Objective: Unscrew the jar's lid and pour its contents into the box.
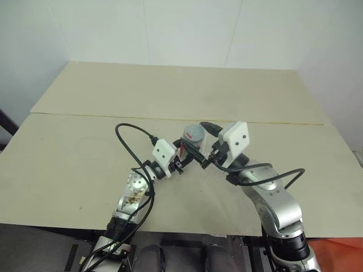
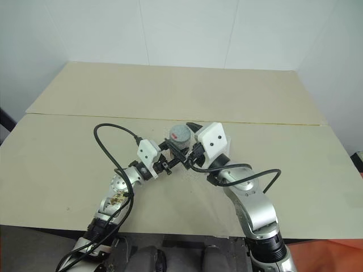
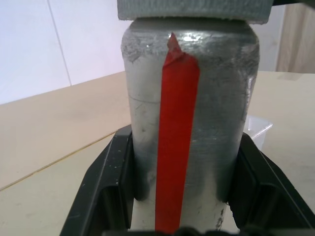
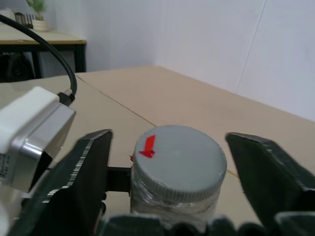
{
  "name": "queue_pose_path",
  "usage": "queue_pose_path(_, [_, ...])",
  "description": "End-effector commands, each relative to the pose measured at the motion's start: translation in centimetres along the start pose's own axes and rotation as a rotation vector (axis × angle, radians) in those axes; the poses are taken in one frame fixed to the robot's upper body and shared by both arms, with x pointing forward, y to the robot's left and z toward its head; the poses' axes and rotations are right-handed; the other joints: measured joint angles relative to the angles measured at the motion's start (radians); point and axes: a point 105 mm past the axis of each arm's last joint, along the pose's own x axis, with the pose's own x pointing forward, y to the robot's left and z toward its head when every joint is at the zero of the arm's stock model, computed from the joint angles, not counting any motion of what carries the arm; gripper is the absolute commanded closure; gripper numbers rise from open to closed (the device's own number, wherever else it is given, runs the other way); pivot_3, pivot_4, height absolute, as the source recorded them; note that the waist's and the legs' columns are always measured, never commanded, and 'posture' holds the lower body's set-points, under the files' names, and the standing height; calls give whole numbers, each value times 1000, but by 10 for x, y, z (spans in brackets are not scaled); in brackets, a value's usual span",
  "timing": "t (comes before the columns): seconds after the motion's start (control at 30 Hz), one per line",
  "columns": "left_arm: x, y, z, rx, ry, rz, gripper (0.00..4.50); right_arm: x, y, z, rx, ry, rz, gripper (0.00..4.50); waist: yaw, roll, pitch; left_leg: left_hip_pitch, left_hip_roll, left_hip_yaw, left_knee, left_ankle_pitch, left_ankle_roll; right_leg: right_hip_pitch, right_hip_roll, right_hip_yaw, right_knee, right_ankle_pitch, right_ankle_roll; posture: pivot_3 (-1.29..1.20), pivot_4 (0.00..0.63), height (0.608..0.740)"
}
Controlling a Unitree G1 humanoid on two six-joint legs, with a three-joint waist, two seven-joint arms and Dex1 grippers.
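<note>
Left gripper (image 3: 177, 196) clamped on jar (image 3: 192, 113), black fingers (image 3: 115, 182) pressed against both sides of the silver-grey body, red strip facing the wrist. Held upright above table (image 1: 85, 153), near the middle, just this side of the seam. Lid (image 4: 174, 160) on the jar, grey, red mark on top. Right gripper (image 4: 172, 162) spread wide, one finger (image 4: 81, 172) either side of the lid, not touching. Corner of clear box (image 3: 256, 129) beyond the jar.

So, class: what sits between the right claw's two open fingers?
The lid, still on the jar, untouched by either finger; the right wrist view shows it.
</note>
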Motion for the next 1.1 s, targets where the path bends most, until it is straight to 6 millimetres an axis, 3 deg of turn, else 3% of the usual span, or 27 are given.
queue_pose_path(0.03, [1, 1, 11, 21, -57, 13, 2402, -1, -3, 14, -49, -54, -22, 88, 0, 0, 0, 0, 0, 0, 0, 0, 0, 0, 0, 0, 0, 0, 0, 0, 150, 740])
queue_pose_path(0.37, [1, -2, 18, -20, -116, 23, 2402, 0, -1, 10, -23, -50, -8, 88, 0, 0, 0, 0, 0, 0, 0, 0, 0, 0, 0, 0, 0, 0, 0, 0, 150, 740])
queue_pose_path(0.87, [-2, -4, 8, -18, -76, 19, 2402, 1, 0, 13, -19, -73, -7, 88, 0, 0, 0, 0, 0, 0, 0, 0, 0, 0, 0, 0, 0, 0, 0, 0, 150, 740])
queue_pose_path(0.97, [-2, -5, 8, -23, -79, 19, 2402, 2, 1, 12, -13, -68, 4, 641, 0, 0, 0, 0, 0, 0, 0, 0, 0, 0, 0, 0, 0, 0, 0, 0, 150, 740])
queue_pose_path(1.07, [-2, -4, 10, -27, -85, 20, 2402, 2, 2, 8, -23, -56, 8, 1649, 0, 0, 0, 0, 0, 0, 0, 0, 0, 0, 0, 0, 0, 0, 0, 0, 150, 740])
queue_pose_path(1.1, [-2, -4, 11, -27, -87, 20, 2402, 2, 2, 8, -24, -55, 9, 1756, 0, 0, 0, 0, 0, 0, 0, 0, 0, 0, 0, 0, 0, 0, 0, 0, 150, 740])
